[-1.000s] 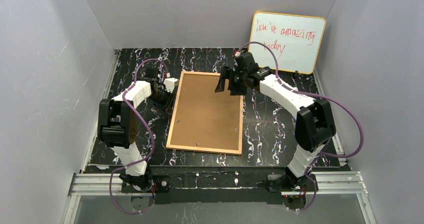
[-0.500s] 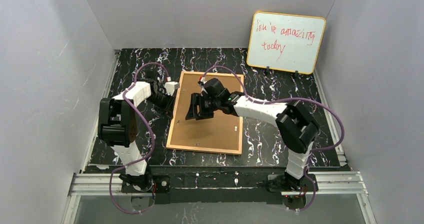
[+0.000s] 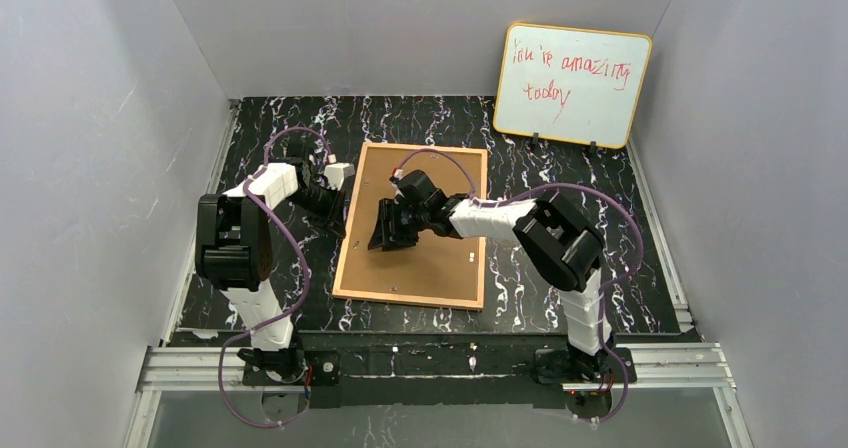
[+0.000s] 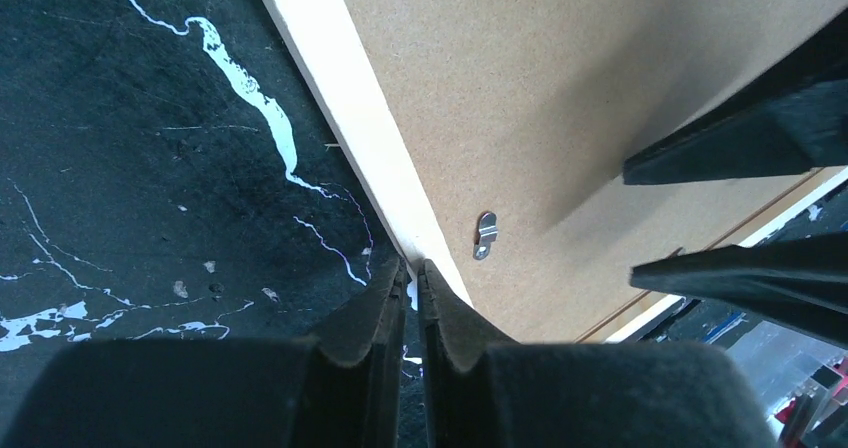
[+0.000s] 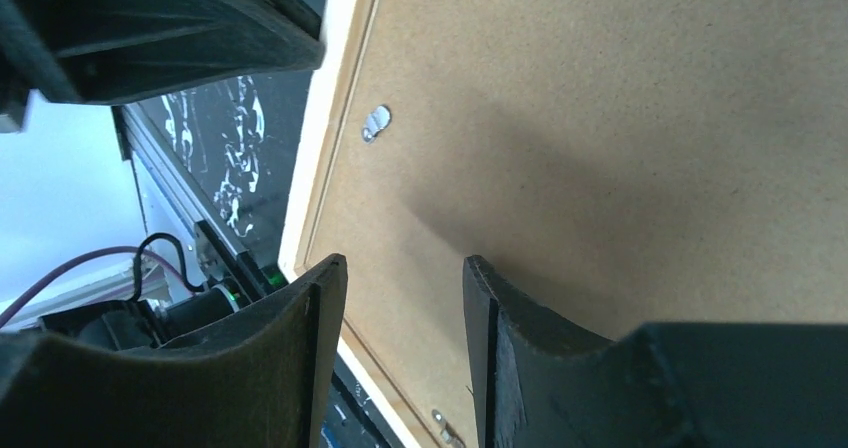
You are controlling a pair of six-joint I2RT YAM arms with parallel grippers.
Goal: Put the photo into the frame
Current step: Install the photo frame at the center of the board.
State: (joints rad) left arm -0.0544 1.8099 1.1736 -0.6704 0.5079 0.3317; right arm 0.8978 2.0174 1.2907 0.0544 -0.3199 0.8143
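The frame (image 3: 430,268) lies face down on the table, its brown fibreboard back panel (image 4: 560,68) up and its light wooden rim (image 4: 340,78) around it. The photo is not in view. My left gripper (image 3: 340,218) is shut, its tips (image 4: 412,264) at the frame's left rim, next to a small metal clip (image 4: 485,235). My right gripper (image 3: 385,233) is open and empty, low over the left middle of the back panel (image 5: 620,118), close to the left gripper. Its fingers (image 4: 750,148) show in the left wrist view. Another clip (image 5: 376,121) sits near the rim.
A whiteboard (image 3: 573,85) with red handwriting leans on the back wall at the far right. The table (image 3: 560,258) is black with white marbling. Grey walls close in both sides. A metal rail (image 3: 430,363) runs along the near edge.
My right gripper has swung from the frame's far right corner leftward and nearer, down over the left middle of the back panel. The left gripper has stayed at the left rim.
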